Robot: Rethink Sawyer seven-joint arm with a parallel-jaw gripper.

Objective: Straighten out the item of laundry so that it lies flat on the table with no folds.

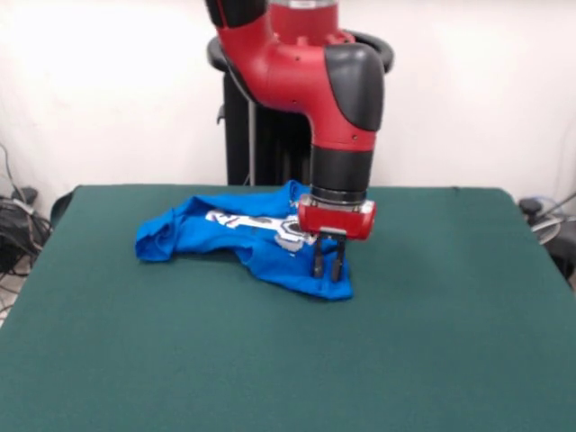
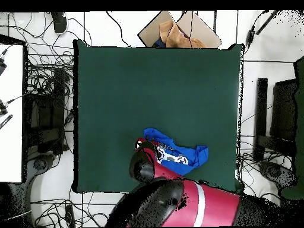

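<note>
Blue shirt (image 1: 243, 236) lies bunched on the table (image 1: 288, 360); your gripper (image 1: 328, 267), fingers narrowly parted, seemingly pinches its hem. Drag outward slowly, keeping low.

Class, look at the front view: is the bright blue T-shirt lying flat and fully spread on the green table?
No: the bright blue T-shirt is bunched and folded on the dark green felt table, its white print partly hidden in creases.

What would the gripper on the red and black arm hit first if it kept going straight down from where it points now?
The gripper points straight down over the near edge of the crumpled bright blue T-shirt. It would meet that cloth first, if not already touching, then the dark green felt table underneath.
</note>
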